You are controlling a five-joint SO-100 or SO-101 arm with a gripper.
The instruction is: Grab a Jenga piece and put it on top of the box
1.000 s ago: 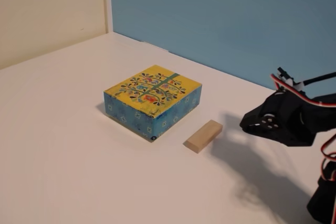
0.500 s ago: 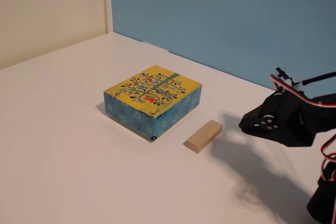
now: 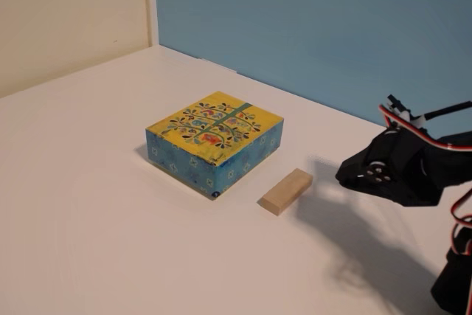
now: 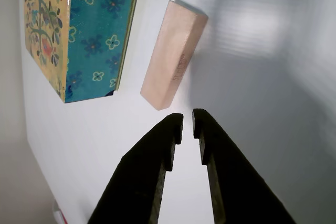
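The Jenga piece point(image 3: 286, 191) is a plain tan wooden block lying flat on the white table, just right of the box's front corner. The box point(image 3: 215, 140) has a yellow floral top and blue patterned sides. My black gripper point(image 3: 345, 175) hovers to the right of the block, apart from it. In the wrist view the block point(image 4: 173, 56) lies just ahead of my gripper point(image 4: 188, 121), with the box point(image 4: 79, 35) at the upper left. The fingers point(image 4: 157, 166) stand nearly together with only a thin slit and nothing between them.
The white table point(image 3: 96, 204) stretches to the left and front. A blue wall point(image 3: 317, 27) and a cream panel point(image 3: 74, 12) stand behind it. The arm's body and cables point(image 3: 442, 175) fill the right edge.
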